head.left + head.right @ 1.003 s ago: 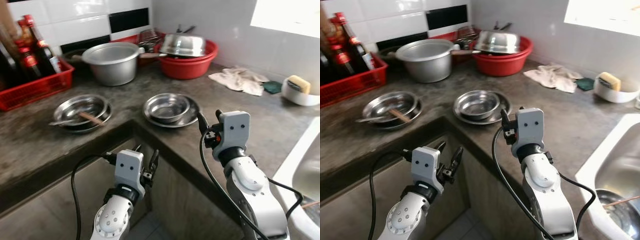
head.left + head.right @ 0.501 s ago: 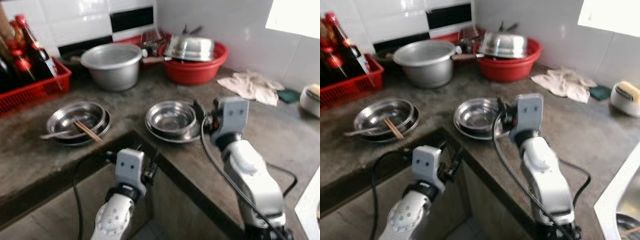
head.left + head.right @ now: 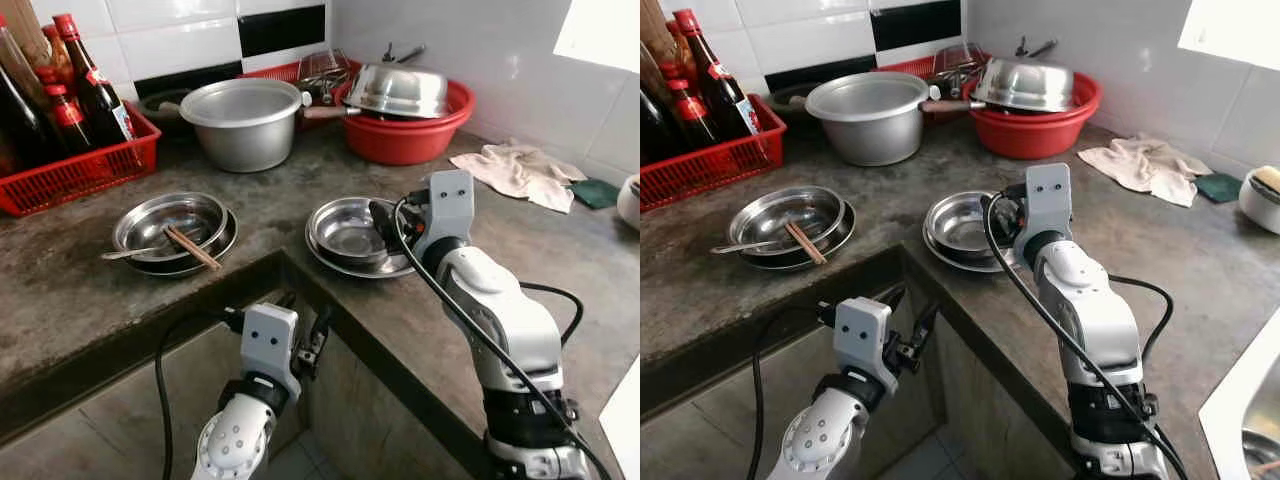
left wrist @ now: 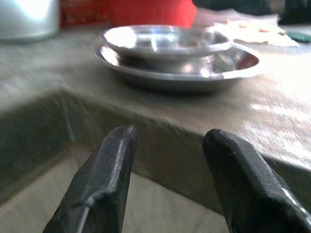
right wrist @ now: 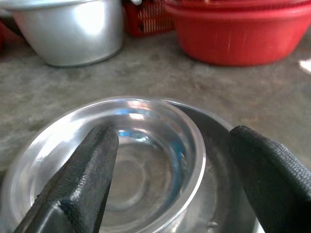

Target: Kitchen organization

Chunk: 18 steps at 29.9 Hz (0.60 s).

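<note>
Reaching forward since a second ago, the right gripper (image 5: 170, 179) now hovers, jaws apart, over the empty steel bowl (image 3: 345, 228) nested in a plate (image 3: 392, 266) on the table (image 3: 60, 300). Left gripper (image 4: 167, 170) hangs below the edge, jaws apart. Chopsticks (image 3: 190, 247) lie in the neighbouring bowl (image 3: 170, 222).

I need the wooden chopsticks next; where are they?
The wooden chopsticks lie in the left stack of steel bowls beside a metal spoon, before the red bottle crate.

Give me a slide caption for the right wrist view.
Open right pincer poised over a steel bowl nested in a plate.
</note>
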Available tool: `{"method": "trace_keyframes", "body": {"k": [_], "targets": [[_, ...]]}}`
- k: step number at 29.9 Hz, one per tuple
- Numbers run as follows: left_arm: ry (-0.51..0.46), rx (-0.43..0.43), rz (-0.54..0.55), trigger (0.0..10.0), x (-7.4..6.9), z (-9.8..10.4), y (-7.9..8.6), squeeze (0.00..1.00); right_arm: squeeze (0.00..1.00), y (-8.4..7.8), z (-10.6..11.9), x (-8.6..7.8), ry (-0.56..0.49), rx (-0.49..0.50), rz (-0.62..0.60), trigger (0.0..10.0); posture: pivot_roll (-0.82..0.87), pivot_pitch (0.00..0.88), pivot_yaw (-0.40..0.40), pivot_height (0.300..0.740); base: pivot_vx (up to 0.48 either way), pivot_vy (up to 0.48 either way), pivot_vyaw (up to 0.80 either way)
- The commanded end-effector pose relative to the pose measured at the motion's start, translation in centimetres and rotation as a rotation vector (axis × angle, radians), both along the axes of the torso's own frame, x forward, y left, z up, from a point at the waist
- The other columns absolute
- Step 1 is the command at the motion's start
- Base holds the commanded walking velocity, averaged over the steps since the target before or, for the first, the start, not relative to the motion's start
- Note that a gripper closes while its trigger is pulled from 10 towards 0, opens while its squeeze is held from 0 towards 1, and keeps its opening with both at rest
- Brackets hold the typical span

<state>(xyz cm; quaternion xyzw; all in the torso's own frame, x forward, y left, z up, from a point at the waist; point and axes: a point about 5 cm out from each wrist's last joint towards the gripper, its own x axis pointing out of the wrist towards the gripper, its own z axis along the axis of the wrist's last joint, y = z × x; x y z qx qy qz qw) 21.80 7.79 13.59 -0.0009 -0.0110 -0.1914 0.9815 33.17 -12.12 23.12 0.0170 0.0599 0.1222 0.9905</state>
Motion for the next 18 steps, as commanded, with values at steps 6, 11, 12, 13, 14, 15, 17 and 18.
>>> {"method": "trace_keyframes", "body": {"k": [6, 11, 12, 13, 14, 15, 17, 18], "targets": [[-0.026, -0.004, -0.013, 10.0, 0.0, 0.3, -0.1, 0.00, 0.00, -0.5, 0.9, 0.9, 0.079, 0.026, 0.021, 10.0, 0.09, 0.083, -0.029, 0.740, 0.000, 0.000, 0.00], [-0.029, 0.003, -0.020, 10.0, -0.2, 0.3, -0.2, 0.00, 0.00, -0.6, 1.0, 1.2, 0.144, 0.045, 0.035, 10.0, 0.08, 0.076, -0.026, 0.740, 0.000, 0.000, 0.00], [-0.030, 0.004, -0.022, 10.0, -0.2, 0.3, -0.2, 0.00, 0.00, -0.7, 1.0, 1.3, 0.157, 0.053, 0.035, 10.0, 0.08, 0.076, -0.026, 0.740, 0.000, 0.000, 0.00], [-0.030, 0.004, -0.023, 10.0, -0.2, 0.3, -0.2, 0.00, 0.00, -0.7, 1.0, 1.3, 0.162, 0.053, 0.037, 10.0, 0.08, 0.071, -0.026, 0.740, 0.000, 0.000, 0.00], [-0.030, 0.004, -0.023, 10.0, -0.2, 0.3, -0.2, 0.00, 0.00, -0.7, 1.0, 1.3, 0.162, 0.053, 0.037, 10.0, 0.08, 0.071, -0.026, 0.740, 0.000, 0.000, 0.00], [-0.030, 0.005, -0.024, 10.0, -0.2, 0.2, -0.2, 0.00, 0.00, -0.7, 0.9, 1.4, 0.174, 0.047, 0.034, 10.0, 0.08, 0.070, -0.024, 0.740, 0.000, 0.000, 0.00], [-0.030, 0.006, -0.026, 10.0, -0.2, 0.2, -0.2, 0.00, 0.00, -0.7, 0.7, 1.5, 0.182, 0.045, 0.033, 10.0, 0.08, 0.069, -0.026, 0.740, 0.000, 0.000, 0.00], [-0.030, 0.007, -0.024, 10.0, -0.2, 0.2, -0.2, 0.00, 0.00, -0.8, 0.6, 1.5, 0.191, 0.047, 0.029, 10.0, 0.08, 0.069, -0.026, 0.740, 0.000, 0.000, 0.00]]}}
